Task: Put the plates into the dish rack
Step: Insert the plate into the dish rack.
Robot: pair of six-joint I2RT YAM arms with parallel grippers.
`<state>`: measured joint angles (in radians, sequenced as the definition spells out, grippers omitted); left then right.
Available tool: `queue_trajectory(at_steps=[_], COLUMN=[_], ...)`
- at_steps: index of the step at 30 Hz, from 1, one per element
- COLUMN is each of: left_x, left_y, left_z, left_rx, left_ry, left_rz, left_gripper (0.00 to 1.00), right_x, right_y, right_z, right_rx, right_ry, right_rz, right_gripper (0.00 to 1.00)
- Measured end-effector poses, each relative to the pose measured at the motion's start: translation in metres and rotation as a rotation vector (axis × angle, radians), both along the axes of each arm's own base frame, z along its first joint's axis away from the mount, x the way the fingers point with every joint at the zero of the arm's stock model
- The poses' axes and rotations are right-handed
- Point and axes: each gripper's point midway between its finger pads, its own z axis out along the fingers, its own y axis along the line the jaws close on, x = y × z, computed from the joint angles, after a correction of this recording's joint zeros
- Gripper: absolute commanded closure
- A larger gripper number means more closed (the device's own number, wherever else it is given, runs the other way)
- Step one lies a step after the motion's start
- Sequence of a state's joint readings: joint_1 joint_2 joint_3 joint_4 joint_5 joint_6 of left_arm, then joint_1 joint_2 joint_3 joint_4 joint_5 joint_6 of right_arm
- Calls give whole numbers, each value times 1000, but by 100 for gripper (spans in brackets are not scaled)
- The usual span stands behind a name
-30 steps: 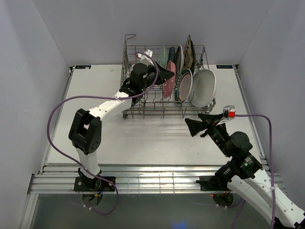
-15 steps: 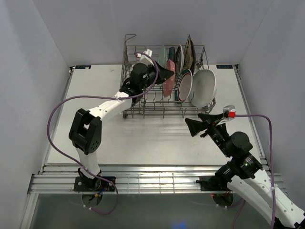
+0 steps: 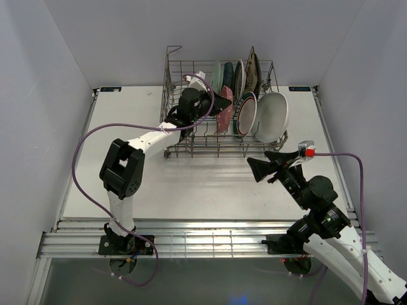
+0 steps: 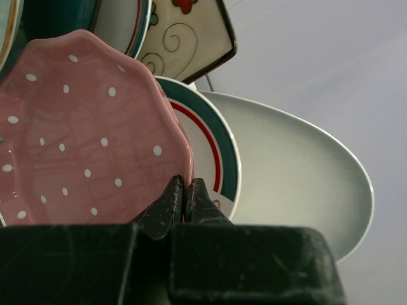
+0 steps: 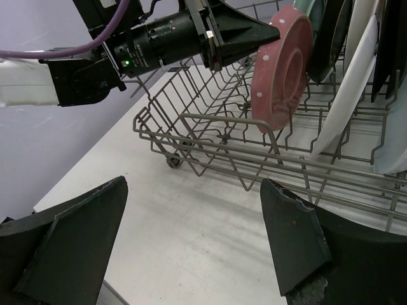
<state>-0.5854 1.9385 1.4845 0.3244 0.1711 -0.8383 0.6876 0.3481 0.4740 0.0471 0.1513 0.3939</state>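
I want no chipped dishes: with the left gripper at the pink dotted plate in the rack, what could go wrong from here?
1. The left gripper is shut, its tips at the rim of the pink dotted plate: a push might slip off that edge.
2. That plate stands right beside the teal-and-red-rimmed plate; a shove could knock them together.
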Motion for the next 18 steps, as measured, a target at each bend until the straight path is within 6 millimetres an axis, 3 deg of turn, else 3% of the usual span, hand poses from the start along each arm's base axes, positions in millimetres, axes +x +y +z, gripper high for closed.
queue_trajectory(at_steps=[5, 11, 17, 18], left_x=[6, 8, 8, 9], left_y=[1, 2, 2, 3], left_z=[-21, -22, -21, -21], left_rx=[31, 30, 29, 29], left_ry=[30, 28, 24, 23], left_rz=[8, 14, 14, 14], left_gripper=[100, 100, 87, 81], right_x=[0, 0, 0, 0], right_y=[0, 0, 0, 0], right_z=[-1, -7, -6, -5], right_rx=[-1, -8, -5, -4], right_ry=[1, 9, 6, 5], right_rz=[0, 0, 0, 0], right_gripper=[10, 10, 10, 10])
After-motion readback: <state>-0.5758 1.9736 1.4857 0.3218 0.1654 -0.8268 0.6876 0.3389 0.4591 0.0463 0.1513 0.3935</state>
